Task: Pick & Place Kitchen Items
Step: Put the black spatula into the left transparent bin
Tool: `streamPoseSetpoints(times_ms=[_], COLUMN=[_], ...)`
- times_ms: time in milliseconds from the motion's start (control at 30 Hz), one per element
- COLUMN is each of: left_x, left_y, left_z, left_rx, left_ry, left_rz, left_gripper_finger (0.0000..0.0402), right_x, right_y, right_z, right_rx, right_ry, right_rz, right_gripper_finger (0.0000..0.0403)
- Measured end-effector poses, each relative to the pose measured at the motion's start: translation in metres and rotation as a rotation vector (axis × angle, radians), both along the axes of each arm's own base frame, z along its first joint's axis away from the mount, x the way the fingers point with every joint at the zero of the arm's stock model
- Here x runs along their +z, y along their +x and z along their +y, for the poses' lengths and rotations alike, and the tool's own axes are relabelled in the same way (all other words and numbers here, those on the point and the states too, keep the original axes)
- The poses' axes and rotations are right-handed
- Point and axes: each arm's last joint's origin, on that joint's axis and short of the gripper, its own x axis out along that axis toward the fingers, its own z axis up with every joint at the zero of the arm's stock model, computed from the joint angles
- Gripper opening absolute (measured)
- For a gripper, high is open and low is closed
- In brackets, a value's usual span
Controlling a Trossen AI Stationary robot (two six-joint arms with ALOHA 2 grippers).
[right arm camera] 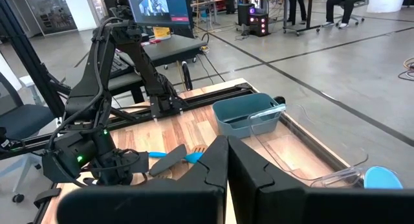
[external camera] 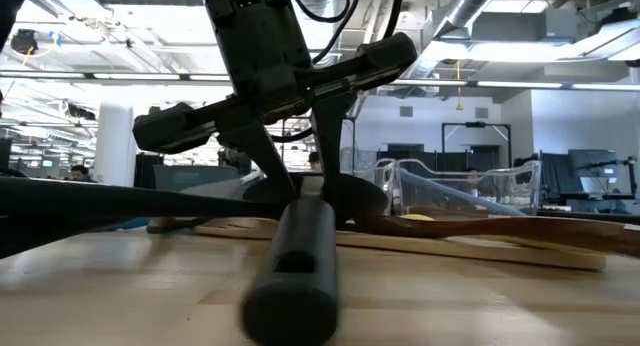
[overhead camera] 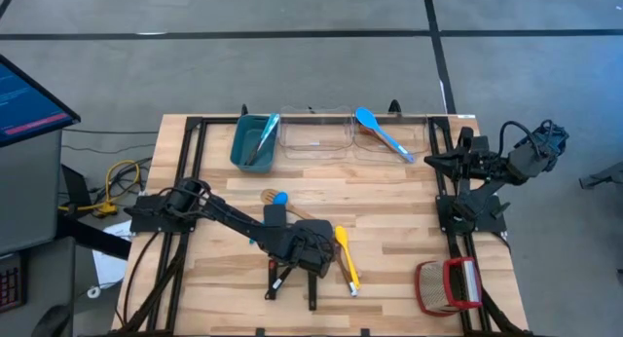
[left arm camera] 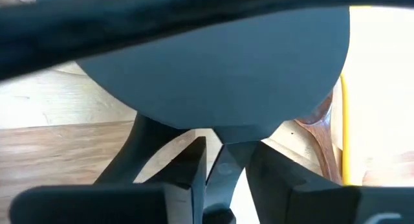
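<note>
Black spatula (overhead camera: 277,279): long dark handle, lies on the table (overhead camera: 389,220) near its front edge, directly under the left hand (overhead camera: 310,251). In the left wrist view its broad rounded blade (left arm camera: 220,75) fills most of the picture and its neck sits between the two fingers (left arm camera: 187,169), which stand narrow on either side of it; whether they press on it cannot be told. In the low view a thick handle end (external camera: 295,276) points at the camera, blurred.

Yellow silicone spoon (overhead camera: 345,257): just beside the left hand, on the side toward the woven basket (overhead camera: 448,284). A wooden spoon (left arm camera: 323,140) shows as a brown edge beside the blade; most of it is cut off.

Blue silicone spoon (overhead camera: 380,131): rests across the clear tray (overhead camera: 316,132) at the table's back edge. A blue-tipped utensil (overhead camera: 277,198) lies behind the left hand, partly covered by the arm.

Teal bin (overhead camera: 253,142): beside the clear tray, holds tongs-like metal piece, unclear.

Right hand (overhead camera: 435,160): parked above the table's right side, fingers (right arm camera: 207,169) close together.
</note>
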Motion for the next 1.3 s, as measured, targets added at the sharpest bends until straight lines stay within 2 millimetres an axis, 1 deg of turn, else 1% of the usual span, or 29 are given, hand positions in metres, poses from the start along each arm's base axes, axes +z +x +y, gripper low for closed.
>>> streamPoseSetpoints(times_ms=[333,900,1000,1167,1300], left_x=[0.001,0.003,0.010,0.033,0.066], left_y=[0.001,0.003,0.003,0.000,-0.006], left_z=[-0.002,-0.003,-0.003,-0.001,0.005], left_rx=[-0.005,-0.051,-0.070,-0.103,-0.120], left_ry=[-0.004,-0.002,-0.002,0.047,0.128], left_rz=[-0.012,-0.042,-0.063,-0.128,-0.223], left_gripper_finger=[0.0052,0.0048,0.0048,0.0048,0.0048], right_x=[0.000,0.000,0.000,0.000,0.000], right_y=[0.000,0.000,0.000,0.000,0.000], right_z=[0.000,0.000,0.000,0.000,0.000], right_rx=[0.000,0.000,0.000,0.000,0.000], right_ry=[0.000,0.000,0.000,0.001,0.001], right_rz=[0.000,0.000,-0.001,-0.001,-0.001], right_gripper_finger=[0.0000,0.0000,0.0000,0.0000,0.0000])
